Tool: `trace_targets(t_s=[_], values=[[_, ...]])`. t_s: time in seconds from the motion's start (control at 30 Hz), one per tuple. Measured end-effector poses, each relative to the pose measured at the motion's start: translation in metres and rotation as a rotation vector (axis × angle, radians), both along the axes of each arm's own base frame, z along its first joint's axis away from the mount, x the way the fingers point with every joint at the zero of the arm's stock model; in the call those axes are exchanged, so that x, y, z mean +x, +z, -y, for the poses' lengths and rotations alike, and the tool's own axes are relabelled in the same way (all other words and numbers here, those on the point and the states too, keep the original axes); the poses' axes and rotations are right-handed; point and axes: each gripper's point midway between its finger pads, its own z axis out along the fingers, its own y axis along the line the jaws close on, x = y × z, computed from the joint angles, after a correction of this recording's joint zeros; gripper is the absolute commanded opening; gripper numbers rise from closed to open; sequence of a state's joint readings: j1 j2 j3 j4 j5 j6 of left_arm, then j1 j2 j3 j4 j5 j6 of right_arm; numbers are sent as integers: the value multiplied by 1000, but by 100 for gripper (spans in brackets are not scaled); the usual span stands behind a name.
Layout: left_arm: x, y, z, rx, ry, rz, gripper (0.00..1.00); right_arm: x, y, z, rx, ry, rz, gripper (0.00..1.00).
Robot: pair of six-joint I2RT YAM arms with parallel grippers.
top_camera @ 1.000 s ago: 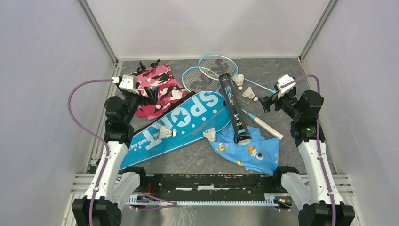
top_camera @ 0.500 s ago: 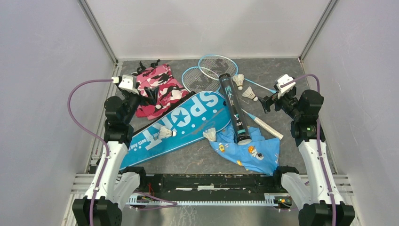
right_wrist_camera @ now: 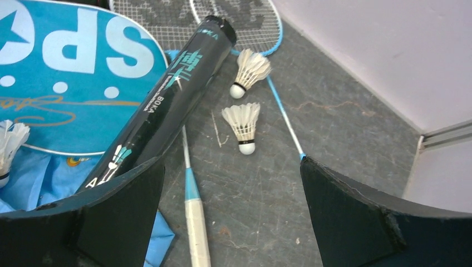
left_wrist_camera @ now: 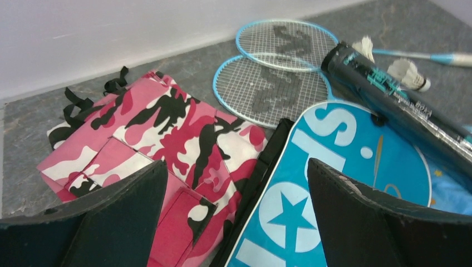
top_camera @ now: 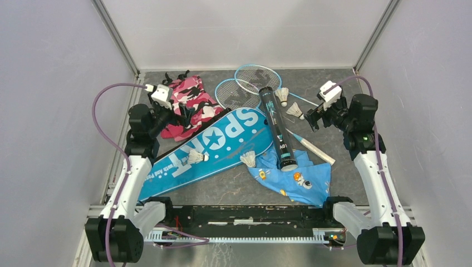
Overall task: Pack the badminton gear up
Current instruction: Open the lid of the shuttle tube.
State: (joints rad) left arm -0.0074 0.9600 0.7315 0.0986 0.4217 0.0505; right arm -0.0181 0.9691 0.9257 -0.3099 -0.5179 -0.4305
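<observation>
Racquets [left_wrist_camera: 273, 89], strung light-blue ovals, overlapped by far wall [top_camera: 245, 33]; glossy black cylindrical tube [right_wrist_camera: 167, 105] across teardrop SPORT cover [top_camera: 211, 147] rim; feathered shuttlecocks [right_wrist_camera: 244, 123] beside. Left gripper [left_wrist_camera: 234, 172], right gripper [right_wrist_camera: 232, 167]: jaws apart, empty.

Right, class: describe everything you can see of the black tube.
The black tube is a long glossy cylinder with teal and white lettering and a black cap at its far end. It lies on its side, far end over a racquet head, near end on the blue cartoon cloth, flank beside the blue cover. Nothing grips it.
</observation>
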Motion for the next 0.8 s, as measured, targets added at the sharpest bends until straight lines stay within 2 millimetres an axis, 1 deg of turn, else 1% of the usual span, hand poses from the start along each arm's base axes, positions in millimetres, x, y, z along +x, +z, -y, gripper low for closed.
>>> trace_targets(t_s=[0.1, 0.2, 0.27, 0.4, 0.63, 0.7, 0.8], values=[[-1, -13, 4, 31, -38, -36, 100, 1, -13, -11, -21, 29, -42, 98], [-5, -28, 9, 66, -93, -77, 100, 1, -21, -20, -31, 54, -62, 98], [-9, -34, 13, 81, -124, -91, 100, 3, -28, -25, -37, 65, -84, 98], [-11, -41, 20, 98, -174, -103, 100, 8, -46, -37, -37, 76, -142, 98], [-8, -59, 27, 92, -207, -157, 100, 17, -75, -75, -15, 72, -235, 98], [-7, -60, 28, 92, -209, -159, 100, 20, -87, -85, -10, 58, -270, 98], [-5, -57, 29, 93, -210, -142, 100, 24, -107, -94, -16, 20, -327, 98]])
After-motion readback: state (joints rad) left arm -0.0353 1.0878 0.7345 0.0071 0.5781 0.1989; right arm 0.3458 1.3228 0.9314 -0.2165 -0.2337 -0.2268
